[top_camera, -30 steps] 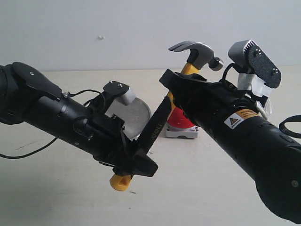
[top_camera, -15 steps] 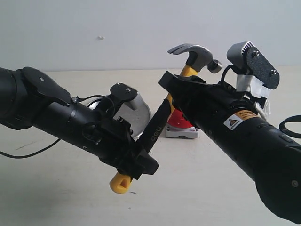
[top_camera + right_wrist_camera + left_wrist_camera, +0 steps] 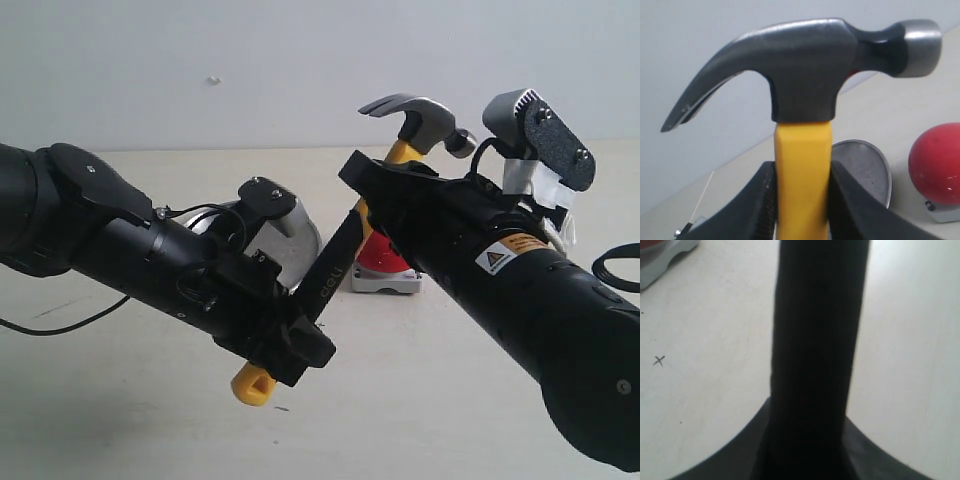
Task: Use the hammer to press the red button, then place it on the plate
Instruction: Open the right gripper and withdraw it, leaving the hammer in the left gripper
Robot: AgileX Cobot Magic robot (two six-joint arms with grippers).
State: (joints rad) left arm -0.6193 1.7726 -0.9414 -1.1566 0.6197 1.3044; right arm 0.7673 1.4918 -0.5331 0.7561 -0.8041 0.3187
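Mid-air handover of hammer (image 3: pixel 805 85)
Neck clamped in right tool (image 3: pixel 801 200); left tool (image 3: pixel 300 340) clamps handle. Premature release would drop it.

We watch from a low, close exterior camera facing the wall (image 3: pixel 200 70) across the table (image 3: pixel 120 400), our left wrist camera pressed against the handle of the hammer (image 3: pixel 815 365), looking down, our right wrist camera close under its head, all three sharing hammer and red button (image 3: pixel 935 162).
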